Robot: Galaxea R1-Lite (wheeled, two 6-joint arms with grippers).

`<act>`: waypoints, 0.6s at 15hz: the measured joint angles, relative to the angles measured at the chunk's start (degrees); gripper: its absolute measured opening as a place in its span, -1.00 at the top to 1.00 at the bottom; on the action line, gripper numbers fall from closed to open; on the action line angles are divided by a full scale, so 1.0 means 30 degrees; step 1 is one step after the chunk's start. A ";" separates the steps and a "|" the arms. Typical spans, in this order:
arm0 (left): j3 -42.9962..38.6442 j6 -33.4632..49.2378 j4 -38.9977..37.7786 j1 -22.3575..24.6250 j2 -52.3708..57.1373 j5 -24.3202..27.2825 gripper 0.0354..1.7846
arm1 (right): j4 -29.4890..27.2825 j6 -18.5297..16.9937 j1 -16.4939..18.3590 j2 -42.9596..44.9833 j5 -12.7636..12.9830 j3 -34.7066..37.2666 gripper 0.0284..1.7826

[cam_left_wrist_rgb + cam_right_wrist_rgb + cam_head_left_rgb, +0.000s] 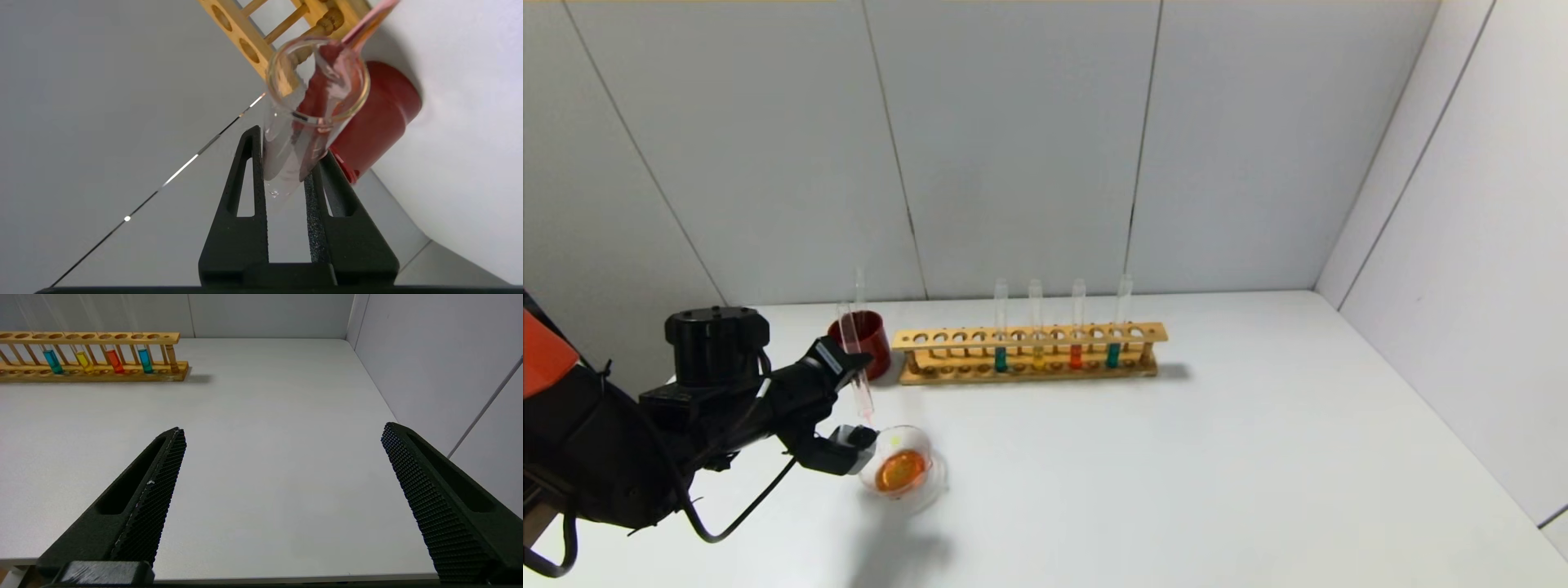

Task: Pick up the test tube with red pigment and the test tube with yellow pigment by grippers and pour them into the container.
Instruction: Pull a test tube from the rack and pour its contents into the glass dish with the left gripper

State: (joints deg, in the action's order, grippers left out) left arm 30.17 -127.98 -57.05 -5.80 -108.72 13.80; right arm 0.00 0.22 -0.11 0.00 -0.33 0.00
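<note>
My left gripper (848, 369) is shut on a nearly empty, pink-tinted test tube (858, 384). It holds the tube tilted, lower end just over the clear glass container (934, 482), which holds orange liquid. In the left wrist view the tube (294, 139) sits between the fingers of this gripper (288, 141). The test tube with red pigment (1076, 355) and the test tube with yellow pigment (1038, 358) stand in the wooden rack (947, 336). Both also show in the right wrist view, red (115, 361) and yellow (83, 360). My right gripper (282, 430) is open and empty over bare table, out of the head view.
Two teal-liquid tubes (1001, 359) (1112, 355) flank the yellow and red ones in the rack. A dark red cup (870, 339) with another empty tube (859, 286) in it stands left of the rack, just behind my left gripper. Walls close the back and right.
</note>
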 joint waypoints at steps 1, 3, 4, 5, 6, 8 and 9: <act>0.0028 -0.0008 -0.0028 -0.0033 0.0000 -0.0045 0.68 | 0.0000 0.0008 0.0000 0.0000 0.0008 0.0000 -0.96; 0.0037 0.0008 -0.0037 -0.0049 -0.0024 -0.0110 0.68 | 0.0000 0.0008 0.0000 0.0000 0.0008 0.0000 -0.96; 0.0037 0.0000 -0.0037 -0.0049 -0.0045 -0.0126 0.68 | 0.0000 0.0008 0.0000 0.0000 0.0000 0.0000 -0.96; 0.0037 0.0000 -0.0028 -0.0057 -0.0098 -0.0146 0.68 | 0.0000 0.0000 -0.0008 0.0000 0.0008 0.0000 -0.96; 0.0073 0.0008 -0.0053 -0.0077 -0.0134 -0.0154 0.68 | 0.0000 0.0000 -0.0008 0.0000 0.0008 0.0000 -0.96; 0.0102 0.0008 -0.0118 -0.0175 -0.0154 -0.0134 0.68 | 0.0000 0.0008 -0.0008 0.0000 0.0000 0.0000 -0.96; 0.0110 0.0008 -0.0138 -0.0215 -0.0134 -0.0118 0.68 | 0.0000 0.0008 -0.0008 0.0000 0.0000 0.0000 -0.96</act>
State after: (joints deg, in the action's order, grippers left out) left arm 30.50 -127.95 -57.47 -6.45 -109.12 13.45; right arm 0.00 0.24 -0.13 0.00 -0.33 0.00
